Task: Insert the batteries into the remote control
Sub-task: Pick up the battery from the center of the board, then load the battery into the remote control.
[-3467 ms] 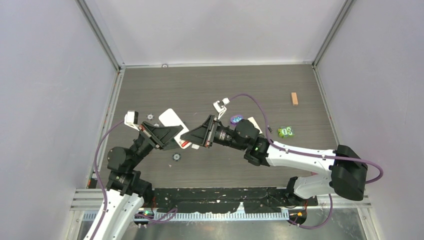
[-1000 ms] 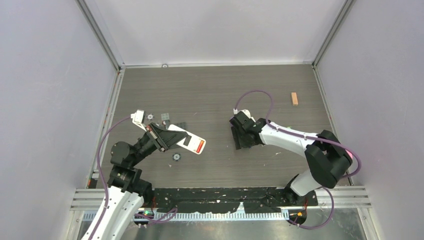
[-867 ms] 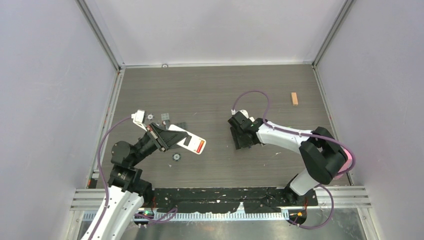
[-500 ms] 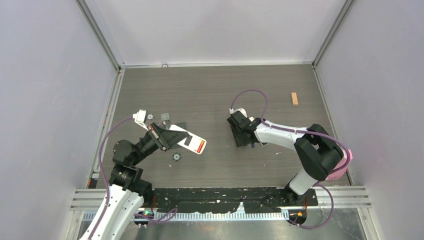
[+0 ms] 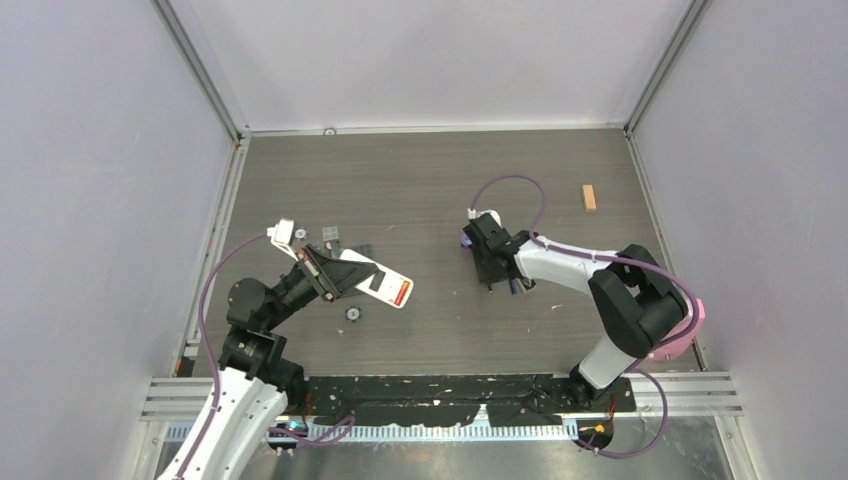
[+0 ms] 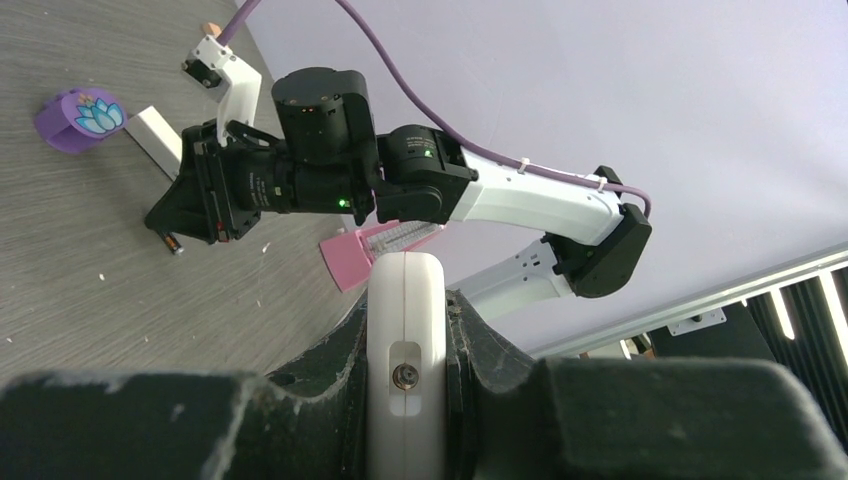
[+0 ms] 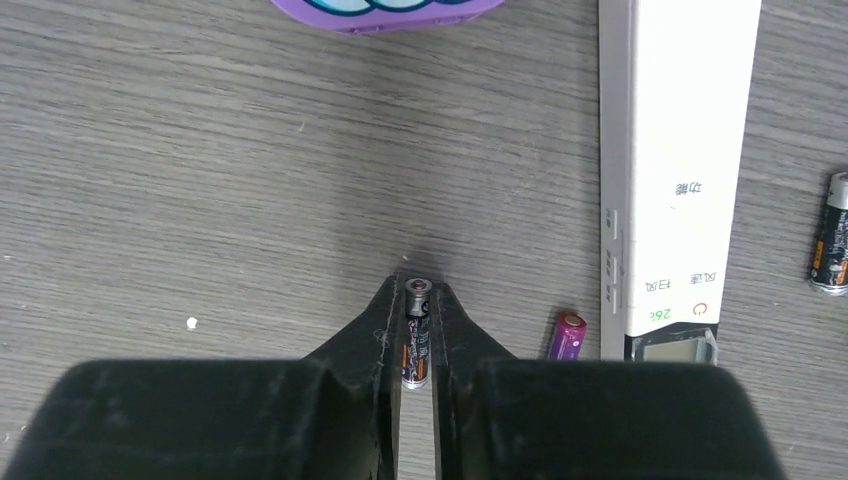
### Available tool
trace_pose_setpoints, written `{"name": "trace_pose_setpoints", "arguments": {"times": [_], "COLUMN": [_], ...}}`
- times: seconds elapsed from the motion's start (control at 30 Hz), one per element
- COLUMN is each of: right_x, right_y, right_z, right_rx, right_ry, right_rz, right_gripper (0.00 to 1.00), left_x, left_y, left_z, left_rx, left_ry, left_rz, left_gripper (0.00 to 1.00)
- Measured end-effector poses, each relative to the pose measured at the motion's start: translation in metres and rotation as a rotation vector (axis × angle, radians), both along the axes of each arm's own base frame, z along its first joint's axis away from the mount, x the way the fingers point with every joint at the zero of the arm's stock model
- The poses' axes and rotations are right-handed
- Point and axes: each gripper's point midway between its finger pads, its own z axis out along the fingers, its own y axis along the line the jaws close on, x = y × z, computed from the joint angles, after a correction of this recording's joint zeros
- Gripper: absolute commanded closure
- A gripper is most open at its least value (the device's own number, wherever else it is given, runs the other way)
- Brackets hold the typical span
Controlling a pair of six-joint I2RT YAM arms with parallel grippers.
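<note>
1 battery [image 7: 416,345] sits pinched in the nearly closed jaws of the right gripper [image 7: 417,292]. It is near the narrow white remote control [image 7: 675,170] and parallel to its long axis, cap pointing away from the wrist. Light, rigid and slick, it likely rolls, so mid-barrel suits gripping. A magenta battery [image 7: 568,333] lies just beside the remote's dark display end, a dark battery [image 7: 830,245] on its opposite side. The left gripper [image 6: 405,335] clamps the wider remote [image 6: 404,290].

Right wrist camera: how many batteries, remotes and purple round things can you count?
Batteries: 3 (gripped battery in the right gripper, purple battery, dark battery)
White remote: 1
Purple round thing: 1
Total: 5
</note>
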Motion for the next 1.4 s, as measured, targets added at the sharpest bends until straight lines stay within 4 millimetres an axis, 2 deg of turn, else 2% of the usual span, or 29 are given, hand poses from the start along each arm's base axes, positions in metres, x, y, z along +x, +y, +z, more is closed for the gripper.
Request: {"name": "trace_pose_setpoints", "arguments": {"times": [0.23, 0.33, 0.4, 0.53, 0.6, 0.67, 0.8, 0.93, 1.0, 1.1, 1.23, 1.4], "right_x": [-0.009, -0.011, -0.01, -0.007, -0.015, -0.026, -0.051, -0.07, -0.076, -0.081, -0.085, -0.091], "right_y": [0.004, 0.012, 0.022, 0.049, 0.065, 0.081, 0.113, 0.141, 0.152, 0.165, 0.179, 0.196], "right_z": [0.007, 0.029, 0.057, 0.146, 0.192, 0.225, 0.281, 0.327, 0.343, 0.357, 0.361, 0.351], "right_rx": [0.074, 0.17, 0.274, 0.568, 0.708, 0.807, 0.955, 1.062, 1.098, 1.125, 1.126, 1.091], "right_ry": [0.004, -0.041, -0.1, -0.288, -0.369, -0.413, -0.467, -0.514, -0.533, -0.551, -0.558, -0.553], "right_rz": [-0.017, -0.031, -0.041, -0.035, -0.007, 0.029, 0.109, 0.174, 0.194, 0.217, 0.242, 0.27], "right_gripper": [0.94, 0.94, 0.94, 0.95, 0.94, 0.95, 0.94, 0.94, 0.94, 0.93, 0.93, 0.93], "left_x": [0.001, 0.002, 0.004, 0.008, 0.01, 0.011, 0.014, 0.018, 0.021, 0.023, 0.023, 0.024], "left_y": [0.0, 0.002, 0.004, 0.009, 0.012, 0.016, 0.022, 0.027, 0.029, 0.031, 0.033, 0.034], "left_z": [0.0, -0.001, -0.002, -0.004, 0.0, 0.007, 0.017, 0.019, 0.02, 0.022, 0.028, 0.03], "left_rx": [-0.013, -0.04, -0.065, -0.115, -0.141, -0.172, -0.226, -0.264, -0.281, -0.302, -0.338, -0.387], "left_ry": [0.006, 0.014, 0.019, 0.029, 0.026, 0.014, 0.001, 0.013, 0.025, 0.036, 0.038, 0.053], "left_rz": [0.004, 0.018, 0.033, 0.074, 0.095, 0.116, 0.153, 0.182, 0.195, 0.208, 0.211, 0.199], "left_gripper": [1.0, 1.0, 1.0, 1.0, 1.0, 1.0, 1.0, 1.0, 1.0, 1.0, 1.0, 1.0]}}
